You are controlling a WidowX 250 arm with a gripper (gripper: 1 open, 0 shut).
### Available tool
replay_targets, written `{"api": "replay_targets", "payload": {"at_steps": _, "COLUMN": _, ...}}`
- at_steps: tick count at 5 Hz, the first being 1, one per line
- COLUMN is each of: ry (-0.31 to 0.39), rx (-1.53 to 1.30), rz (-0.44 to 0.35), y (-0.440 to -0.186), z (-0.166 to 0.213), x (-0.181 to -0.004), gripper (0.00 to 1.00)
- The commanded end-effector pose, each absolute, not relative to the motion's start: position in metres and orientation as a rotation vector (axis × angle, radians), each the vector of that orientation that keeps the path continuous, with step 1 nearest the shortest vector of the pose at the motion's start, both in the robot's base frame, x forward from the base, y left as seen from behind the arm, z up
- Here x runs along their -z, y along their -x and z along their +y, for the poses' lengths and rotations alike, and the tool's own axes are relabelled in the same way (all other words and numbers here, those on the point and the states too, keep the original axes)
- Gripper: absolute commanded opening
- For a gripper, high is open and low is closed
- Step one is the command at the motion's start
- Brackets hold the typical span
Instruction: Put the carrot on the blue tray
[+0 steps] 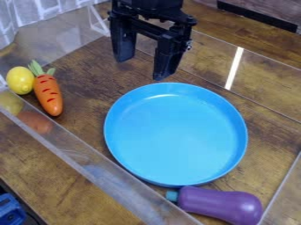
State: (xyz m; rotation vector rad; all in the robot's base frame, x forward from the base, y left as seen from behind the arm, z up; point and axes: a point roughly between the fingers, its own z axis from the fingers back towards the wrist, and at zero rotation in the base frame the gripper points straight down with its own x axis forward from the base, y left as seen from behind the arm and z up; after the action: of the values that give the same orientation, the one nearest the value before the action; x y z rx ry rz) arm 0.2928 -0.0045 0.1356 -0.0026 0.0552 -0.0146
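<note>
**Carrot off to the side, tray bare**

The small orange toy carrot with dark grooves and a green top (47, 94) lies on the table well to the left of my gripper (146, 58) and nearer the camera, just beside a yellow plastic lemon (20, 80). The round bright-blue plastic tray (175, 133) sits just below my fingers, nothing in it. A purple toy eggplant (219, 206) lies beyond its near rim. The wooden tabletop (83, 61) has clear acrylic walls (83, 163). My gripper points down, jaws apart, holding nothing.

You have bare wooden table (83, 66) between the blue tray (177, 132) and the carrot (48, 95). A lemon (20, 80) touches the carrot's far-left side, and a clear wall (70, 145) runs just left of the tray.
</note>
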Motion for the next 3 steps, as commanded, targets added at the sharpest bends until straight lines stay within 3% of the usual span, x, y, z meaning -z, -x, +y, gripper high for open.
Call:
{"api": "replay_targets", "payload": {"at_steps": 1, "ry": 0.008, "rx": 0.000, "rz": 0.070, "y": -0.2918, "z": -0.0038, "x": -0.1304, "gripper": 1.00}}
{"api": "replay_targets", "payload": {"at_steps": 3, "ry": 0.017, "rx": -0.029, "rz": 0.096, "y": -0.2903, "z": -0.0015, "x": -0.1204, "gripper": 1.00}}
